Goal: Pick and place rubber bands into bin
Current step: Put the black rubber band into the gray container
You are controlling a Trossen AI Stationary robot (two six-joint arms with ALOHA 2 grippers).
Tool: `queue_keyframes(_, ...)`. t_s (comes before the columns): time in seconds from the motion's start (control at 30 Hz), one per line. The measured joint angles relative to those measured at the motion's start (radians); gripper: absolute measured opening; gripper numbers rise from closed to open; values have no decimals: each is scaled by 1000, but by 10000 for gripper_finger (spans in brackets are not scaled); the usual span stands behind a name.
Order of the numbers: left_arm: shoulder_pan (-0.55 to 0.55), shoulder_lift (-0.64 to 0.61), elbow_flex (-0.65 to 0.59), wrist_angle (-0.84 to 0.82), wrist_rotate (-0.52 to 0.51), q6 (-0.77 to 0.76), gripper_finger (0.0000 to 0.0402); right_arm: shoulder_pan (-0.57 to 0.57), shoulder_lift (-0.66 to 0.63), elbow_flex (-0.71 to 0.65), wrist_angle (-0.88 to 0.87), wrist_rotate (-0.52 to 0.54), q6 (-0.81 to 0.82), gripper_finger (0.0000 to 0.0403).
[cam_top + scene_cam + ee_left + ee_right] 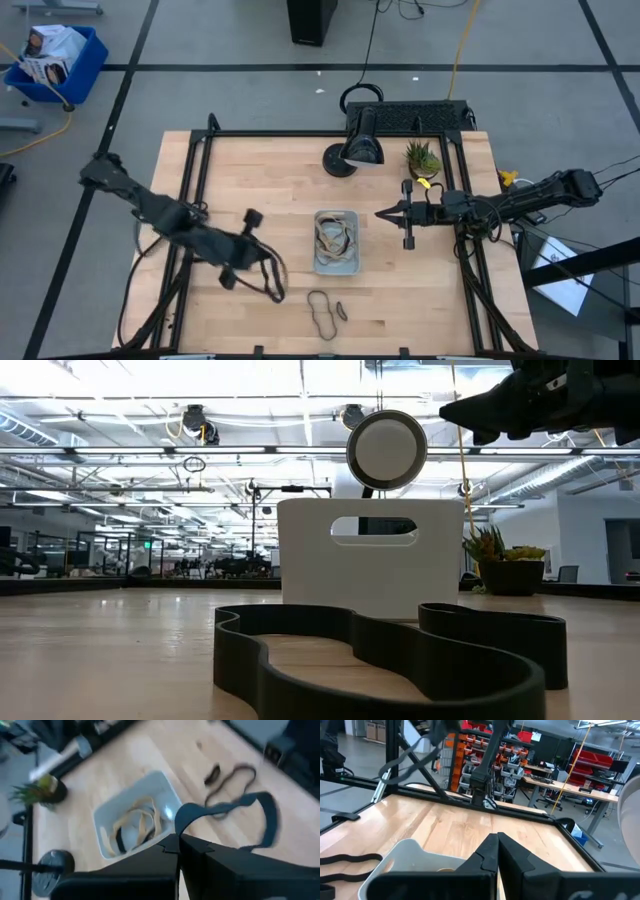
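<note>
Two dark floppy rubber bands (322,312) lying on tabletop (270,180) near pale grey-blue bin (335,262); another dangling from closed left tool (232,272) beside bin. Right tool (385,213) shut, empty. Risk: loop snagging, landing outside.

Pale wood table (270,190), opaque plastic bin (335,265)

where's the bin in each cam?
High view: pale grey-blue plastic bin, table centre, rubber bands inside.
Low view: white-looking wall with handle slot, centre.
Left wrist view: centre-left, bands inside.
Right wrist view: rim, lower left.
Shared landmark: small potted plant beside it.
</note>
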Motion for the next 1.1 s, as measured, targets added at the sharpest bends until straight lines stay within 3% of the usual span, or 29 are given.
queue_keyframes(0.2,3,-273,-320,330,21,-22,0,0,0,0,9,0,-3,0)
queue_keyframes(0.37,5,-475,-534,501,-15,-13,0,0,0,0,17,0,-3,0)
queue_keyframes(0.67,55,-706,-838,814,-32,35,0,0,0,-1,17,0,-3,0)
queue_keyframes(0.77,101,-715,-916,973,-76,1,0,0,0,-1,17,0,-3,0)
queue_keyframes(0.9,174,-622,-964,1204,-103,-65,0,0,0,-1,17,0,-6,0)
queue_keyframes(1.1,241,-373,-873,1325,-45,-97,0,0,0,-1,24,0,-11,0)
